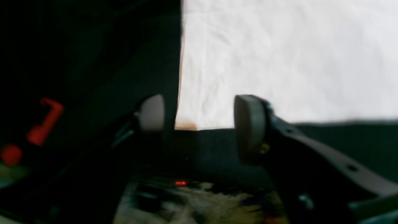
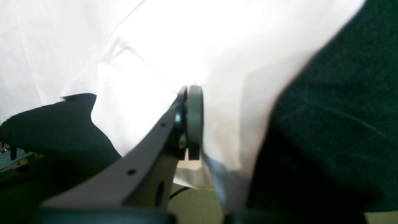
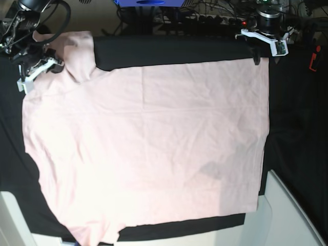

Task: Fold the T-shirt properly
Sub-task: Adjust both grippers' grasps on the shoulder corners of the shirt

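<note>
- T-shirt (image 3: 148, 148): pale pink, spread flat over most of the black cloth (image 3: 169, 51), plain side up, light creases; one sleeve bunched up at the far corner on the base view's left.
- Right gripper (image 2: 191, 124): jaws closed, pinching a fold of shirt at that sleeve corner.
- Left gripper (image 1: 199, 115): jaws apart, holding nothing, hovering at the shirt's far corner on the base view's right, one pad either side of its edge.
- Cables and clutter behind the table; red clip (image 3: 313, 59) off its right edge.

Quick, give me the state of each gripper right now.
Left gripper: open, holding nothing, at the corner of the T-shirt.
Right gripper: shut on the T-shirt's fabric.
</note>
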Robot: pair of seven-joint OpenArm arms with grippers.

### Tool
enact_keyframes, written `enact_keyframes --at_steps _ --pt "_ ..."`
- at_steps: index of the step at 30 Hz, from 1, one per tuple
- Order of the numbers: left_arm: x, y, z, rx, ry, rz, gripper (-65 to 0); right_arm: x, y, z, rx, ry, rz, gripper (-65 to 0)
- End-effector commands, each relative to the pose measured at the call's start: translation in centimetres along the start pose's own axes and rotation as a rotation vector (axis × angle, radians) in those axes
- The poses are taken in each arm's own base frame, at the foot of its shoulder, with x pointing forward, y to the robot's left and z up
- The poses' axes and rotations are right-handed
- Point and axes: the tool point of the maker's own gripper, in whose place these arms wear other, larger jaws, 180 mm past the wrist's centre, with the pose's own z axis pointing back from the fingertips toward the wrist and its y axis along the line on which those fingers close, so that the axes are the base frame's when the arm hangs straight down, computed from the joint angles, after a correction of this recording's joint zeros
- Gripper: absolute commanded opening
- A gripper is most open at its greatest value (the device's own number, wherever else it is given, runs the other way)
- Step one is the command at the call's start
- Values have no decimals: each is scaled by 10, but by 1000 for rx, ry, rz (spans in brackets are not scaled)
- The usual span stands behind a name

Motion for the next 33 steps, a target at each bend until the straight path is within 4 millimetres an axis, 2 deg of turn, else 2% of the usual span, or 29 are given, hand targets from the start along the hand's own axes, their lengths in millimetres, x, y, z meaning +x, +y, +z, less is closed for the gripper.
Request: enact_keyframes --at_steps 1,2,8,13,20,28,30,33 --pt "6 11 0 7 -22 10 -259 -1 -2 2 -6 15 14 -649" --pt "5 15 -1 6 -16 39 -257 -1 -2 2 -5 16 15 -649" --pt "-6 8 -7 -61 29 96 -255 -1 -3 3 -9 16 18 -649" --pt "-12 16 -6 -41 50 192 -254 0 -3 3 -10 16 18 -649" --pt "-15 24 -6 -23 61 218 -136 0 -3 3 -10 17 20 -650" --pt "-40 41 -19 53 112 332 -123 0 -4 3 -11 17 21 -650" --pt "-36 41 -25 34 102 329 -123 0 -4 3 -11 17 21 -650" --pt "-25 28 -27 -35 75 348 -128 0 -4 3 -11 17 21 -650"
